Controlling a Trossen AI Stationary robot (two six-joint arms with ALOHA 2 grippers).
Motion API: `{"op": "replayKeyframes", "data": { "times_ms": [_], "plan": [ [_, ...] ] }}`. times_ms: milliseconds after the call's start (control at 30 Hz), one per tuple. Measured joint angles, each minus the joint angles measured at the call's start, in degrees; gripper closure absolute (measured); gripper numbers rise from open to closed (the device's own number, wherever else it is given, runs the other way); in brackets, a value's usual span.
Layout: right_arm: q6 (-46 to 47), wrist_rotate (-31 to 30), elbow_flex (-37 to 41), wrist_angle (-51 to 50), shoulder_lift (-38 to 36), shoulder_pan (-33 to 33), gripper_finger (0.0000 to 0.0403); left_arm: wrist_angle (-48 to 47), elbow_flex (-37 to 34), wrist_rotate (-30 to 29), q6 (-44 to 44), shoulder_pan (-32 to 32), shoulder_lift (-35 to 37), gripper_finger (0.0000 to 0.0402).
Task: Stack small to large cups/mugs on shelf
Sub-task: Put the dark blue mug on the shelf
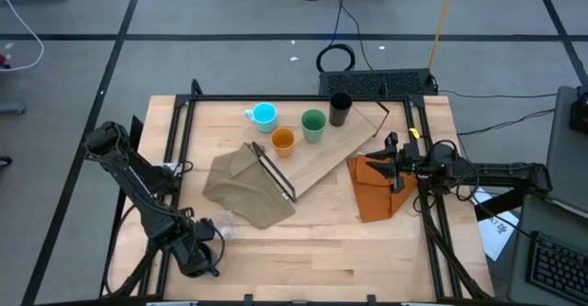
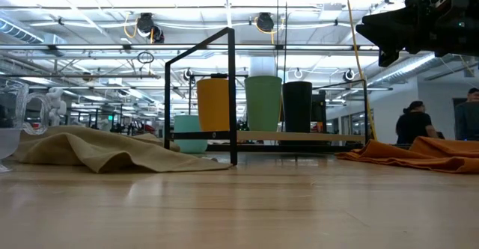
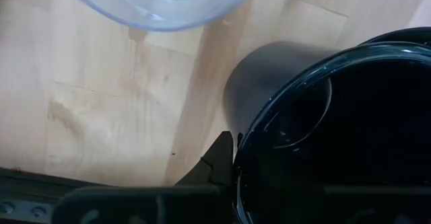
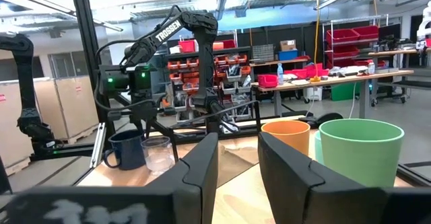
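While the left claw (image 1: pixel 200 255) sits low at the near left corner of the table, right up against the dark mug (image 3: pixel 337 136), I cannot tell if it is gripping it: one finger (image 3: pixel 219 163) shows at the mug's rim, the other is hidden. The mug stands on the table (image 1: pixel 367 260), with the clear cup (image 1: pixel 225 225) just beside it, both well apart from the shelf (image 1: pixel 335 154). The right claw (image 1: pixel 395 164) hangs above the orange cloth (image 1: pixel 375 196) at the right side, partly open, nothing between its fingers, facing the cups. The shelf board lies slanted mid-table, its black frame (image 1: pixel 276 177) at the near end, touching the tan cloth (image 1: pixel 241 191). The orange cup (image 1: pixel 283 141), green cup (image 1: pixel 313 125) and black tumbler (image 1: pixel 340 108) stand in a row, small to large, on or at the board's far edge. The cyan mug (image 1: pixel 264 114) sits at the left end of that row, seemingly on the table just off the board. Step in hand looks like picking up the dark mug, with the row half built. The next move calls for a firm hold on the mug's wall and a lift clear of the clear cup. The carry then has to cross the tan cloth and frame to the big end of the row, by the tumbler. The clear cup belongs at the small end, and the cyan mug needs a place by size too.
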State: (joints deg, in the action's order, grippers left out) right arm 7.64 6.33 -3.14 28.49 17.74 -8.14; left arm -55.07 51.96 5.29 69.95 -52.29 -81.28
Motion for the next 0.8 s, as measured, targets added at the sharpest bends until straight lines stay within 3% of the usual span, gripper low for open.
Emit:
{"op": "replayKeyframes", "data": {
  "times_ms": [300,800],
  "plan": [
    [-0.4,0.0,0.0,0.0,0.0,0.0,0.0307,0.8,0.0,2.5,-0.9,0.3,1.3,0.0387],
    [-0.9,0.0,0.0,0.0,0.0,0.0,0.0307,1.3,0.0,-5.9,-2.4,0.6,12.8,0.0387]
  ]
}}
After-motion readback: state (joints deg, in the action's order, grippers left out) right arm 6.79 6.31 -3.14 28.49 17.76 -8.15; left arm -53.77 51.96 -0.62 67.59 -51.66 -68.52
